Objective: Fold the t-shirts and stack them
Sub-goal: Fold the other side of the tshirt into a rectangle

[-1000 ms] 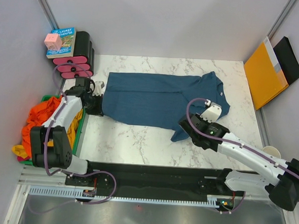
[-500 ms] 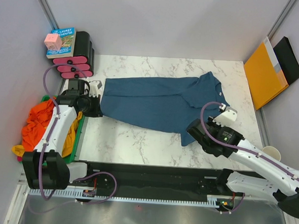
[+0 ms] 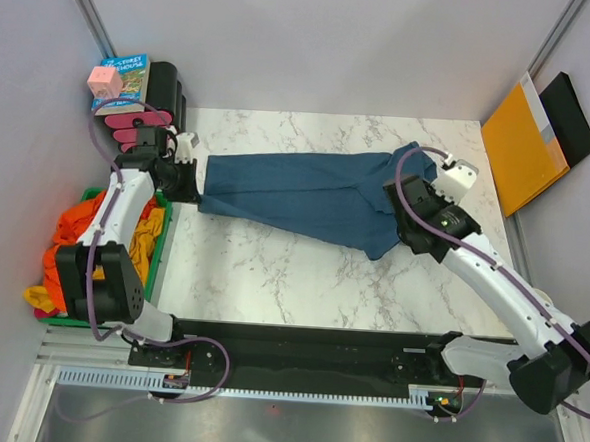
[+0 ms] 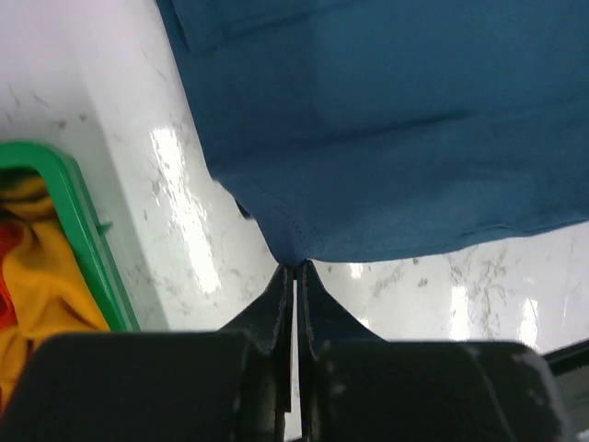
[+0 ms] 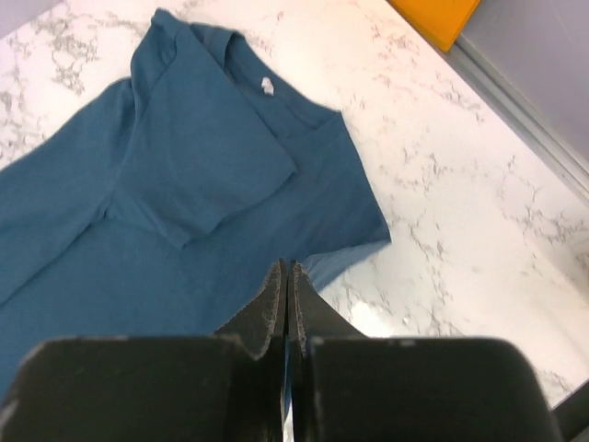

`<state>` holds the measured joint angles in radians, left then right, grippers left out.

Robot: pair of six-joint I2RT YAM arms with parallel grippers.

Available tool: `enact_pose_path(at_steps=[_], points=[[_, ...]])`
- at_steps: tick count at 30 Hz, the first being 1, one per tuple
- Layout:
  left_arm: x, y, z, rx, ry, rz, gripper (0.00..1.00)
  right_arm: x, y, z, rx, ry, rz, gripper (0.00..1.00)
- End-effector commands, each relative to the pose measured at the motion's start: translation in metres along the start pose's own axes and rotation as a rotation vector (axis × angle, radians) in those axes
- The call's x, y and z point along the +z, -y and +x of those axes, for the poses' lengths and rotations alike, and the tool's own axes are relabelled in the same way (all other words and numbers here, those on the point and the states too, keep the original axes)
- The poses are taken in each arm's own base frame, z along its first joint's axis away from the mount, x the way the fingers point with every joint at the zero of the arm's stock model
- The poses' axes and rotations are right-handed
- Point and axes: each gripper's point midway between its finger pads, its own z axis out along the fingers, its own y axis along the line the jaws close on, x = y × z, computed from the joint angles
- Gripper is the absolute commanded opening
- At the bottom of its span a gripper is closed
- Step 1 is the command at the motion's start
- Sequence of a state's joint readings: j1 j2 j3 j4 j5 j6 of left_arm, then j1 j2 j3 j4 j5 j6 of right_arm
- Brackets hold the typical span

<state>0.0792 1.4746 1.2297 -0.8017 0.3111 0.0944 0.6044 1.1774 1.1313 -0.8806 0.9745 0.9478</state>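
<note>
The dark teal t-shirt [image 3: 297,193] lies stretched across the marble counter [image 3: 271,280], its hem corner clamped in the left claw [image 4: 293,274] and its sleeve-side edge pinched in the right claw [image 5: 285,273], while the orange shirt [image 3: 69,237] and yellow shirt [image 4: 46,276] sit bunched in the green bin [image 4: 83,235] at left.

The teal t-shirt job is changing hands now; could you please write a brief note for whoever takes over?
Grippers: left gripper shut on the teal t-shirt at its hem; right gripper shut on its edge by the sleeve. The shirt stretches over the table between them. The orange t-shirt and yellow t-shirt lie crumpled in the green bin. Done: no finished fold, no stack. Left: fold all three, stack.
</note>
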Motion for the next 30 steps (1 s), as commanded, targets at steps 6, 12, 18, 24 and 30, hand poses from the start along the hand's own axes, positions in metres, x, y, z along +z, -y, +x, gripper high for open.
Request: enact_pose_path(at_steps=[6, 12, 18, 24, 30], points=[[0.019, -0.02, -0.073, -0.019, 0.095, -0.046, 0.02, 0.061, -0.048, -0.056, 0.009, 0.039, -0.035, 0.0], [0.035, -0.032, -0.088, -0.028, 0.091, -0.073, 0.02, 0.114, -0.073, -0.079, 0.013, 0.041, -0.005, 0.0], [0.054, -0.041, -0.084, -0.045, 0.058, -0.095, 0.02, 0.16, -0.115, -0.086, -0.037, 0.023, -0.023, 0.0], [0.067, -0.049, -0.079, -0.057, 0.036, -0.115, 0.02, 0.189, -0.148, -0.082, -0.089, 0.009, -0.051, 0.0], [0.081, -0.061, -0.082, -0.053, 0.022, -0.151, 0.02, 0.211, -0.161, -0.07, -0.113, -0.01, -0.05, 0.0]])
